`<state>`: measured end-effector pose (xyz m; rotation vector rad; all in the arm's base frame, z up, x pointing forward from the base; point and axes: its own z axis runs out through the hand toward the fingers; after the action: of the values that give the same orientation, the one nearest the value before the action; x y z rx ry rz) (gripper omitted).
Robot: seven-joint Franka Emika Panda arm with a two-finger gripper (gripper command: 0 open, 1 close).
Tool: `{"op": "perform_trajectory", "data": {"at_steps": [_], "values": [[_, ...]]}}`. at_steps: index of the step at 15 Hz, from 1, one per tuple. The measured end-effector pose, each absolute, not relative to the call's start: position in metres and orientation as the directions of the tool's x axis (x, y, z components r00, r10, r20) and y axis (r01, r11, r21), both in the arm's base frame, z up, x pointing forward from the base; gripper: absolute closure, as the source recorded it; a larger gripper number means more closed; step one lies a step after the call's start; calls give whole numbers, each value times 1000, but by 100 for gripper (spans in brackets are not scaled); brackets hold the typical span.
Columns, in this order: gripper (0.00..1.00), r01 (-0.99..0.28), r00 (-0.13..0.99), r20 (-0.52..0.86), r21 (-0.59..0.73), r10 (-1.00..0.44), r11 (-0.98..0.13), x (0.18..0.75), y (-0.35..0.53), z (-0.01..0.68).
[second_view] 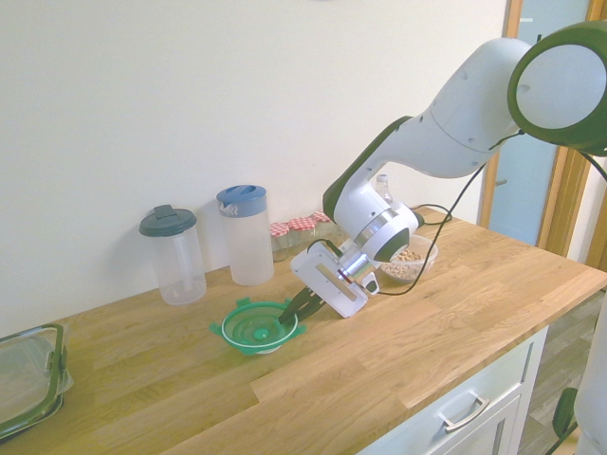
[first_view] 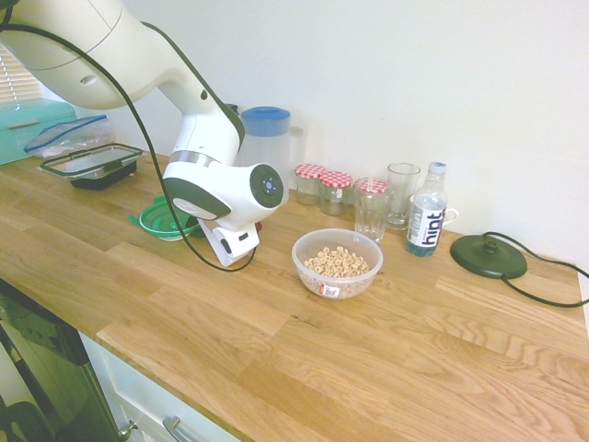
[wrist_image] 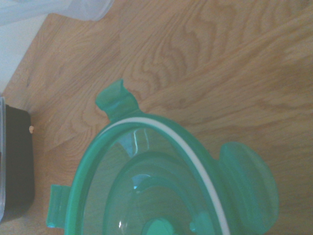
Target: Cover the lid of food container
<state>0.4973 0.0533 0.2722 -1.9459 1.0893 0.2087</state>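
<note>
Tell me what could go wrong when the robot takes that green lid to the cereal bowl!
The claw grips the green lid by just one edge, so the lid might droop, twist or slip out.

The bowl is open with cereal rings inside, so a bump might spill them.

A glass jar and a bottle stand close behind the bowl, so a wide swing could knock one over.
</note>
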Motion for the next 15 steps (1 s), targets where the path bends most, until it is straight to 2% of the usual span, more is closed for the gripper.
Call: {"op": "perform_trajectory", "data": {"at_steps": [4, 7, 12, 15], "values": [[100, -751, 617, -500, -605, -607, -265, 497, 53, 273], [100, -742, 651, -433, -536, -623, -403, 496, 47, 288], [100, -670, 730, -189, -391, -657, -631, 468, 37, 395], [100, -648, 752, -36, -217, -658, -730, 447, 1, 479]]}}
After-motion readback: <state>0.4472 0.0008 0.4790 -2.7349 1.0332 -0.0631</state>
